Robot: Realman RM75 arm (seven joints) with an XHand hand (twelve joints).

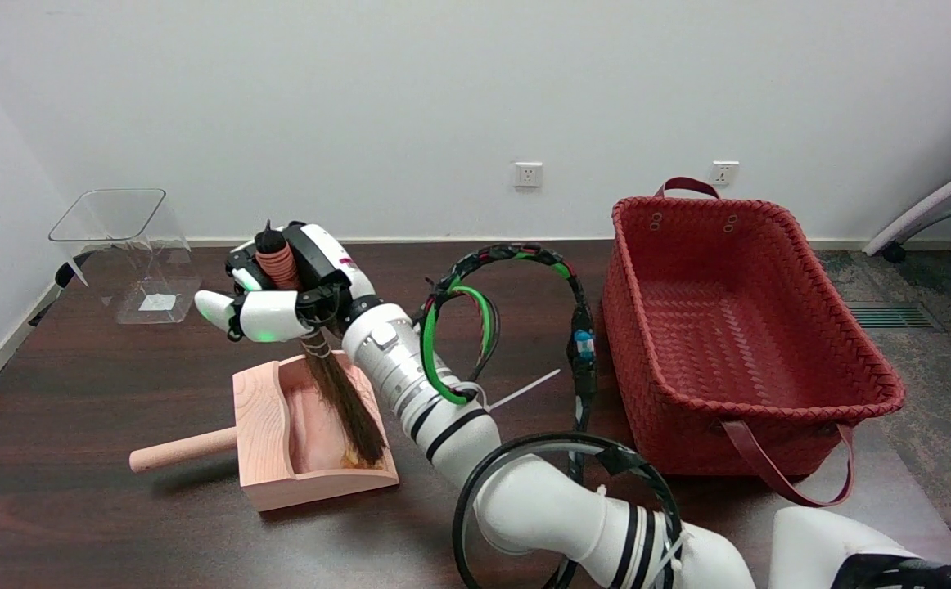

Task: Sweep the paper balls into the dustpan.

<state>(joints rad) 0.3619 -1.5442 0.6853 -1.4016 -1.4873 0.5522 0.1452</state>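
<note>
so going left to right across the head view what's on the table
clear container → dustpan, with the brush held in it by the right hand → looped cables → red basket

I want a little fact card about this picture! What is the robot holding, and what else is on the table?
holder: right robot hand, gripping a small brush by its handle
brush bristles: dark, pointing down into the dustpan
dustpan: pink wooden dustpan with a round handle sticking out left
paper balls: a bit of yellow visible in the dustpan, by the bristle tips
basket: red woven basket, right side, looks empty
bin: clear plastic bin, far left
table: dark wood table
</note>
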